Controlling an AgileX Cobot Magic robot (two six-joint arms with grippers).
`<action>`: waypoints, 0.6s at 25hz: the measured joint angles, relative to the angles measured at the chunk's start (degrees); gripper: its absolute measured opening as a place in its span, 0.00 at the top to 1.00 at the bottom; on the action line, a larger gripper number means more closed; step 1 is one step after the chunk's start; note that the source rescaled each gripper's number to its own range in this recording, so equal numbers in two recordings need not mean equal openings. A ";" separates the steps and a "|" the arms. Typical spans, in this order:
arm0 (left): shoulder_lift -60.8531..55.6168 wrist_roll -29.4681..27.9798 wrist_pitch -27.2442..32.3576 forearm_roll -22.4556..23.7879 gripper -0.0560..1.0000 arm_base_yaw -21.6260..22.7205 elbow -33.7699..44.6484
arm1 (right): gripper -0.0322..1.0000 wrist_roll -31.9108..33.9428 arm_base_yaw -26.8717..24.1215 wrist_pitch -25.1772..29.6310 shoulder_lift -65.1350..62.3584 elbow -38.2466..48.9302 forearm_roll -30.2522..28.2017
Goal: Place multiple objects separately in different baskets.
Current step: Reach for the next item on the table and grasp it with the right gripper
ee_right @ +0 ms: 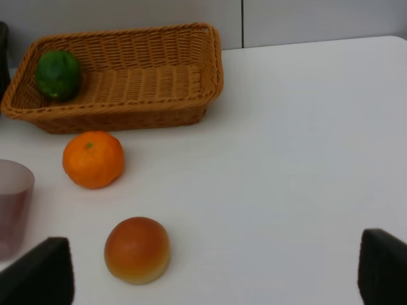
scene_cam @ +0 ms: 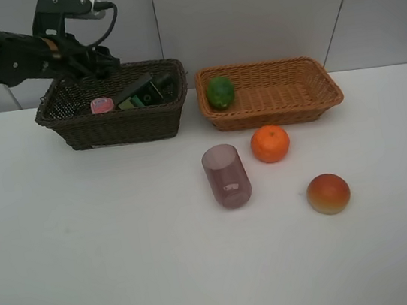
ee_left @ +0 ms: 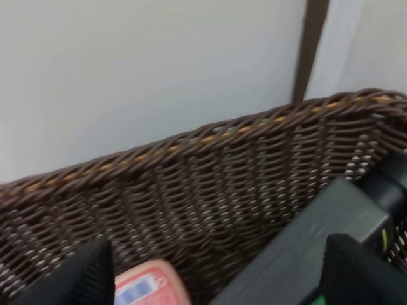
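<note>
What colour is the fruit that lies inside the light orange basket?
The fruit is dark green; the right wrist view shows it best.

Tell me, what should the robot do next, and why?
Probably lift the left gripper away from the dark basket and head for the purple cup. The gripper's jaws stand open and empty, the pink bottle and black bottle lie inside, and the cup waits on the table.

Woven wicker patterns the dark brown basket [scene_cam: 116, 127] and the orange-tan basket [scene_cam: 274, 117] on the white bench [scene_cam: 89, 252]. The cup [scene_cam: 226, 176] is translucent purple.
</note>
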 joint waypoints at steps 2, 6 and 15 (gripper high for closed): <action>-2.76 -0.95 4.95 0.00 0.23 -0.14 0.00 | 0.06 0.00 0.00 0.00 0.00 0.00 0.00; -8.45 -1.31 18.66 0.00 0.23 -0.84 0.00 | 0.06 0.00 0.00 0.00 0.00 0.00 0.00; -19.53 0.58 51.50 -2.11 0.23 -1.30 -0.12 | 0.06 0.00 0.00 0.00 0.00 0.00 0.00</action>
